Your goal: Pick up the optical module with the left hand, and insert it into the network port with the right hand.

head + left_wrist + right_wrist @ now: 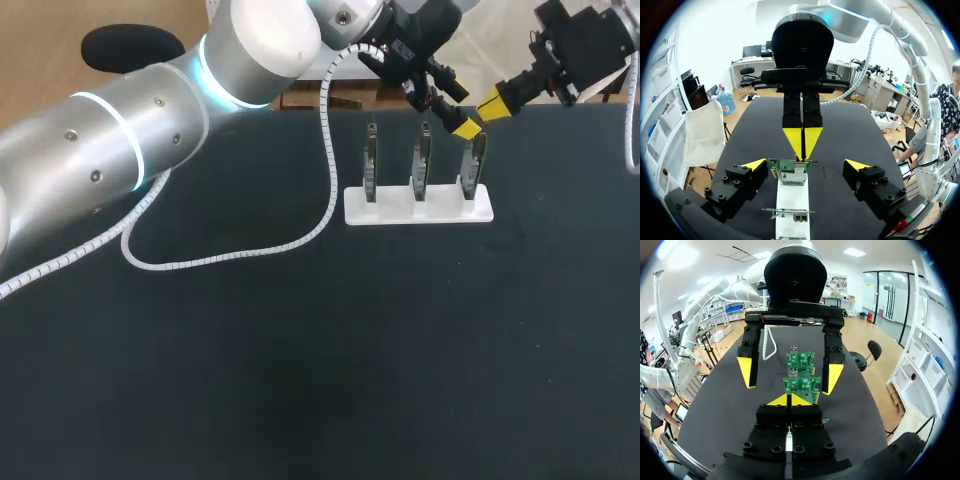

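My left gripper (805,165) stands wide open astride the end network card (790,174) in the white rack (792,197) near the table's far edge, facing my right gripper (788,400), whose tips are pinched together above that card, and though the optical module cannot be made out, I judge pick-up finished, so the next move calls for pushing it fully into the port and drawing back.

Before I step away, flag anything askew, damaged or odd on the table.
Nothing stands out. Three circuit boards stand upright, evenly spaced, in the white holder. The left gripper is open astride the right-end board; the right gripper is shut just above it. The left arm's white cable lies slack on the table beside the holder.
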You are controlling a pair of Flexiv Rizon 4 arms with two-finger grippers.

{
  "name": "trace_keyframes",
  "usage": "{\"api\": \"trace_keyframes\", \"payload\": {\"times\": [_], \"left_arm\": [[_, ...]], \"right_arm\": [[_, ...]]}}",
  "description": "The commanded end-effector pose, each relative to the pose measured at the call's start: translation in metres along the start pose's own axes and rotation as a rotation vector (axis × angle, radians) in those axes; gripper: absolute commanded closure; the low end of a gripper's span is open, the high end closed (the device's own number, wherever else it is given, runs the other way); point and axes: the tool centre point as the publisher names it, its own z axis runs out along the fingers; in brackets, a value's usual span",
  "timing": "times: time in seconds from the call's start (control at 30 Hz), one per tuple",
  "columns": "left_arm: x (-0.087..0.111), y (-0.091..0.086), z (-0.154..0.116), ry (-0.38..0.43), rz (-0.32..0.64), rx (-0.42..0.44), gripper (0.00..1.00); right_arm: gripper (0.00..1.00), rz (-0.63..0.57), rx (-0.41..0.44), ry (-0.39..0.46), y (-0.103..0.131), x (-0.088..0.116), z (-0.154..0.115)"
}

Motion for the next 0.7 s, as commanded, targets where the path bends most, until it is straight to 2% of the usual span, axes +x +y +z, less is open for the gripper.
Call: {"api": "trace_keyframes", "payload": {"times": [0.03,0.7], "left_arm": [[-0.0003,-0.001,-0.0003,0.003,-0.001,-0.002,0.0],[-0.0003,-0.001,-0.0003,0.003,-0.001,-0.002,0.0]], "right_arm": [[1.0,0.0,-0.007,0.002,-0.0026,0.0,0.0006],[1.0,0.017,-0.016,0.011,-0.0034,0.0066,0.0045]]}}
